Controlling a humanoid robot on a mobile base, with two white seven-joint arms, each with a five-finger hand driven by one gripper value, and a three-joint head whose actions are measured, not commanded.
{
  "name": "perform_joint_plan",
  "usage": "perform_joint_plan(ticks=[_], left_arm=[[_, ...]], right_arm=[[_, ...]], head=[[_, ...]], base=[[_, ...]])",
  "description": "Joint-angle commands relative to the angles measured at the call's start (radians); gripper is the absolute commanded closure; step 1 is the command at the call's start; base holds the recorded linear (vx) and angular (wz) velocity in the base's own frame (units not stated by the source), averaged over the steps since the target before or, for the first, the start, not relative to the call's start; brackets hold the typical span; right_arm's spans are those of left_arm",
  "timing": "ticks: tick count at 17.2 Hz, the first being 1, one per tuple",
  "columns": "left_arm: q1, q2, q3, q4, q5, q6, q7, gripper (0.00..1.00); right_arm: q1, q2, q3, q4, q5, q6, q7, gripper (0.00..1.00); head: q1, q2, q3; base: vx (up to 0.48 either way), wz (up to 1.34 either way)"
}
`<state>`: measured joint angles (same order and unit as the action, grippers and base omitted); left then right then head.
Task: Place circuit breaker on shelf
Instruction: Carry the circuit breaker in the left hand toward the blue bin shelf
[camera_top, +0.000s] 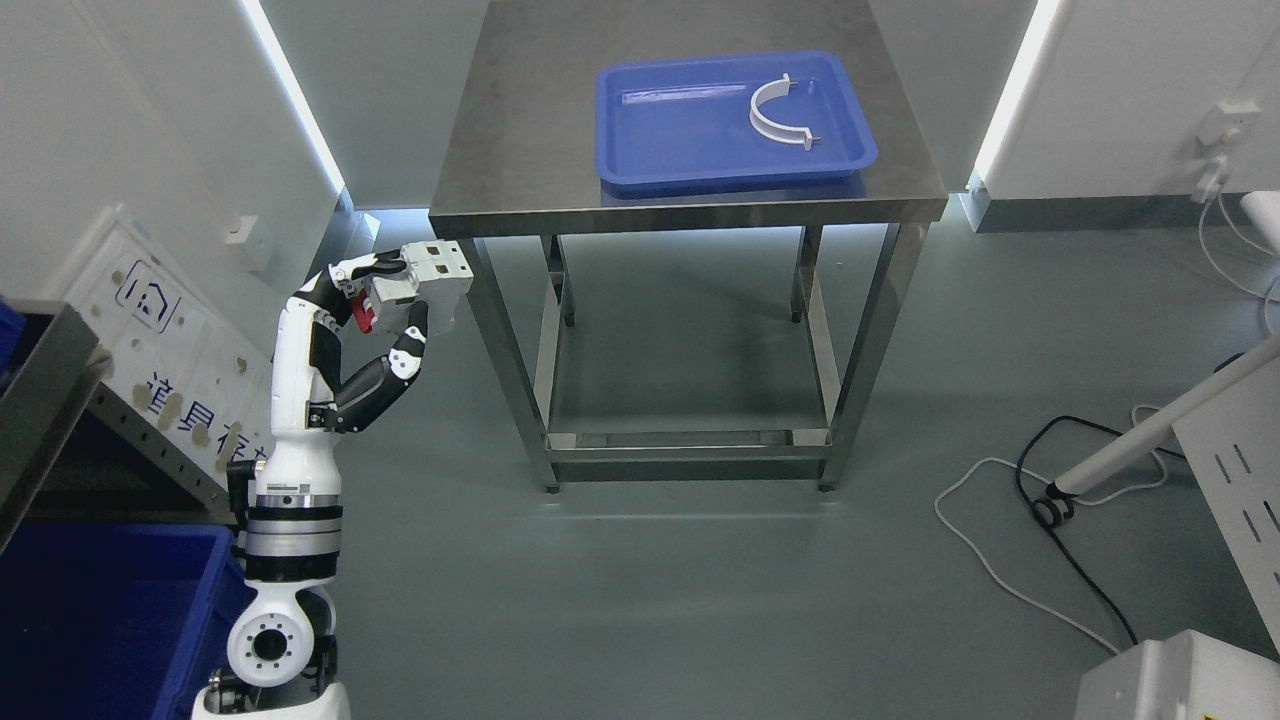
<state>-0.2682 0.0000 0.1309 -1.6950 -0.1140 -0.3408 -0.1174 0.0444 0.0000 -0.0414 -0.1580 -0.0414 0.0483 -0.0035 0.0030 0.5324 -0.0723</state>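
Observation:
My left hand (385, 300) is raised at the left of the picture, its fingers shut on a white circuit breaker (432, 283) with a red part at its near side. The breaker hangs in the air just left of the steel table's (520, 150) front left corner, below the tabletop's level. A grey metal shelf (50, 370) shows at the far left edge, to the left of and nearer than the hand. My right arm does not show.
A blue tray (650, 160) on the table holds a white curved bracket (775, 115). A blue bin (110, 610) sits at the lower left. Cables (1040, 500) lie on the floor by a white table leg at right.

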Motion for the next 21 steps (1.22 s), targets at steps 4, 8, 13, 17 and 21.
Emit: perform_joint_plan(ticks=[4,8,13,17,21], left_arm=[[-0.049,0.017,0.015,-0.012,0.004,-0.015,0.001,0.81],[-0.095,0.017,0.070,-0.012,0.004,-0.004,-0.017,0.81],[-0.102,0.017,0.122,-0.012,0.004,-0.012,-0.031,0.80],[-0.109,0.017,0.148,-0.012,0.004,-0.012,-0.031,0.80],[-0.178,0.017,0.147,-0.011,0.002,0.008,-0.040,0.80]], right_arm=[[0.000,-0.018,0.000,0.000,0.000,-0.001,0.000,0.00],[0.000,-0.018,0.000,0.000,0.000,-0.001,0.000,0.00],[0.000,-0.018,0.000,0.000,0.000,-0.001,0.000,0.00],[0.000,-0.018,0.000,0.000,0.000,-0.001,0.000,0.00],[0.000,-0.018,0.000,0.000,0.000,-0.001,0.000,0.00]], head=[[0.0000,0.000,0.000],[0.0000,0.000,0.000],[0.0000,0.000,0.000],[0.0000,0.000,0.000],[0.0000,0.000,0.000]], base=[[-0.329,0.01],[-0.355,-0.20],[-0.258,0.09],[-0.220,0.14],[-0.149,0.22]])
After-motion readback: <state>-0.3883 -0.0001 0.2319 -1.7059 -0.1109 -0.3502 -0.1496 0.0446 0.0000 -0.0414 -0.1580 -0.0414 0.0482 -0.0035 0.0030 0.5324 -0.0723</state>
